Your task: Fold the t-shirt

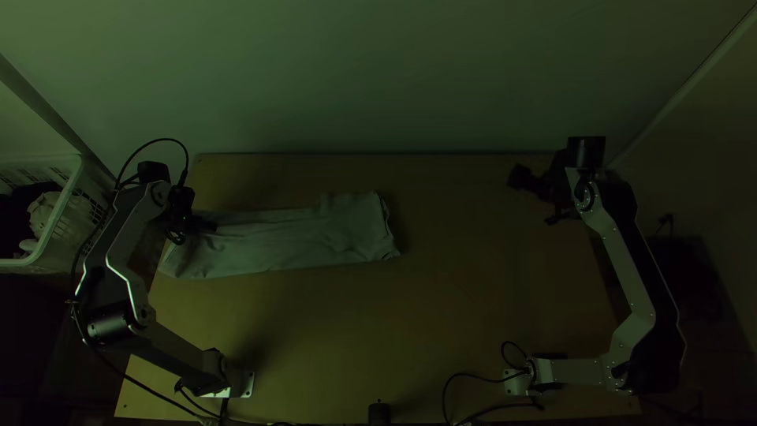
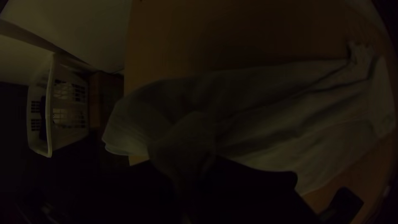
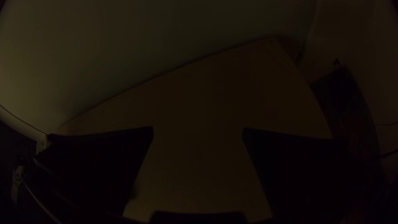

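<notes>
The pale t-shirt [image 1: 315,237] lies as a long, wrinkled folded strip across the table's left and middle. Its right end is broader, with a small raised edge at the back. Over the strip's left part is my left gripper [image 1: 208,226]. In the left wrist view, the left gripper [image 2: 192,168] is shut on a bunched, lifted part of the shirt [image 2: 265,112]. My right gripper [image 1: 536,199] stands open above the table's back right, well apart from the cloth. The right wrist view has the right gripper [image 3: 198,129] with its fingers wide apart and bare tabletop between them.
A white laundry basket [image 1: 65,209] with cloth inside stands beyond the table's left edge. The wooden table [image 1: 457,315] has bare surface in front of the shirt and to its right. A pale wall [image 1: 378,79] rises behind. Cables run near both arm bases.
</notes>
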